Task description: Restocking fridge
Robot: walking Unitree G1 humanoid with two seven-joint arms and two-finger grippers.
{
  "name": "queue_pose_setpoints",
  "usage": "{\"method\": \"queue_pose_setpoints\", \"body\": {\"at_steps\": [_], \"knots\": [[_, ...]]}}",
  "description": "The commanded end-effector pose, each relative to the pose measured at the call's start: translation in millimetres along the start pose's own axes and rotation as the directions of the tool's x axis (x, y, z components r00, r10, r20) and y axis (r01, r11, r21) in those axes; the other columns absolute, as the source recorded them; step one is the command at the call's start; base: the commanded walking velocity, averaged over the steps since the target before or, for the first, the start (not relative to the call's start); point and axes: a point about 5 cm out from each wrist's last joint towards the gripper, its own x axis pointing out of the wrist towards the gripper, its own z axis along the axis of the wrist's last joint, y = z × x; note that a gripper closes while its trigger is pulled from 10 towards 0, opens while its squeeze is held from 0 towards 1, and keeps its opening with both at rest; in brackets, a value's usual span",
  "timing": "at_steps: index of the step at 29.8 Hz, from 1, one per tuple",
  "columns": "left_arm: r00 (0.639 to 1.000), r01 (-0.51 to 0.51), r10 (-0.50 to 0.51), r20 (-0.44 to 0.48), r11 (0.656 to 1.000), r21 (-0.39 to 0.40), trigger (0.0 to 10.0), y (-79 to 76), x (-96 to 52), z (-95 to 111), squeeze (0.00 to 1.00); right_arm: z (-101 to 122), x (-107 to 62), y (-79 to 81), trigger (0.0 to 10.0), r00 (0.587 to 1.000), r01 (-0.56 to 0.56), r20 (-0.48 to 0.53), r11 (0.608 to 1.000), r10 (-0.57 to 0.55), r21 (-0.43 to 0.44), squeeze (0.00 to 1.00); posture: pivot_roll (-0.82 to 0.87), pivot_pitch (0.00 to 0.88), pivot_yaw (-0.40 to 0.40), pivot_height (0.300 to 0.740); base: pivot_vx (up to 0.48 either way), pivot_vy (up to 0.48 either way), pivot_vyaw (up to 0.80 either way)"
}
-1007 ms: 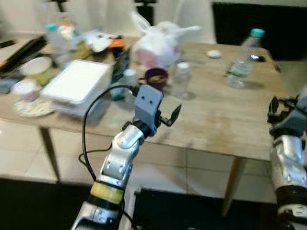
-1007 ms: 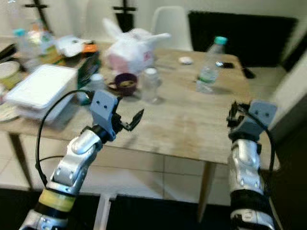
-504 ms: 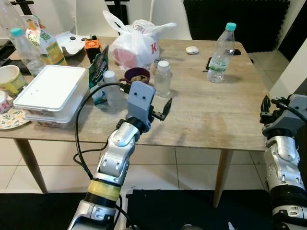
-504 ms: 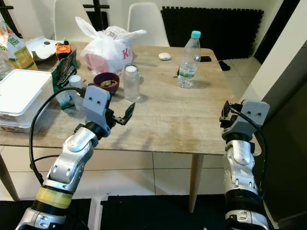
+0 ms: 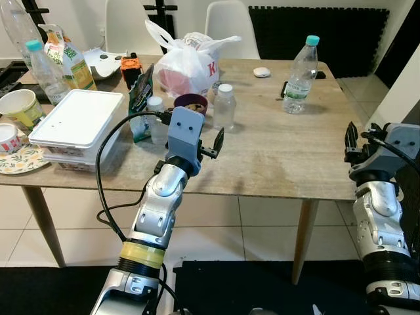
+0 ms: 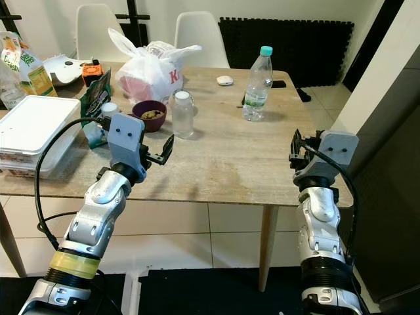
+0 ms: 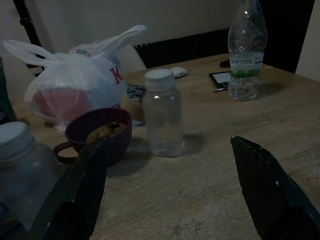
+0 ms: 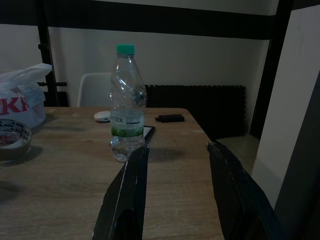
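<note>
A small clear bottle with a white cap (image 5: 224, 107) stands mid-table beside a purple bowl (image 5: 191, 104) of food. My left gripper (image 5: 211, 146) hovers open over the table's near part, a short way in front of that bottle (image 7: 163, 114), with nothing between its fingers (image 7: 87, 185). A tall water bottle with a teal cap (image 5: 300, 65) stands at the far right of the table. My right gripper (image 5: 357, 139) is raised off the table's right edge, open and empty, pointing toward that water bottle (image 8: 127, 104).
A white plastic bag (image 5: 187, 62), a second small bottle (image 5: 155, 120), a white lidded box (image 5: 75, 121), a juice carton (image 5: 71, 62), cups and another bottle (image 5: 41, 62) crowd the table's left half. A phone (image 8: 147, 132) lies by the water bottle. White chairs stand behind the table (image 5: 275, 164).
The head view was blurred and has steadied, shifting slightly. The left gripper has edged a little left over the table; the right arm has drifted slightly inward.
</note>
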Motion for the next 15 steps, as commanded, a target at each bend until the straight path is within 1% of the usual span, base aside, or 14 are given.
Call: {"method": "queue_pose_setpoints", "body": {"at_steps": [1, 6, 15], "knots": [[1.0, -0.001, 0.001, -0.002, 1.0, 0.005, 10.0, -2.9, 0.2, -2.1, 0.0, 0.7, -1.1, 2.3, 10.0, 1.0, -0.011, 0.0, 1.0, 0.011, -0.004, 0.0, 0.01, 0.062, -0.029, 0.74, 0.0, 0.0, 0.0], [1.0, -0.004, 0.004, 0.003, 1.0, 0.008, 10.0, -2.5, 0.5, -2.0, 0.0, 1.0, -1.2, 2.9, 10.0, 1.0, -0.014, 0.002, 1.0, 0.014, -0.006, 0.0, 0.01, 0.063, -0.029, 0.74, 0.0, 0.0, 0.0], [1.0, 0.006, -0.006, 0.009, 1.0, 0.014, 10.0, -4.4, 0.2, -2.8, 0.0, 0.8, -2.0, 3.1, 10.0, 1.0, -0.018, -0.001, 1.0, 0.018, -0.012, 0.0, 0.01, 0.062, -0.029, 0.74, 0.405, 0.0, 0.0]]}}
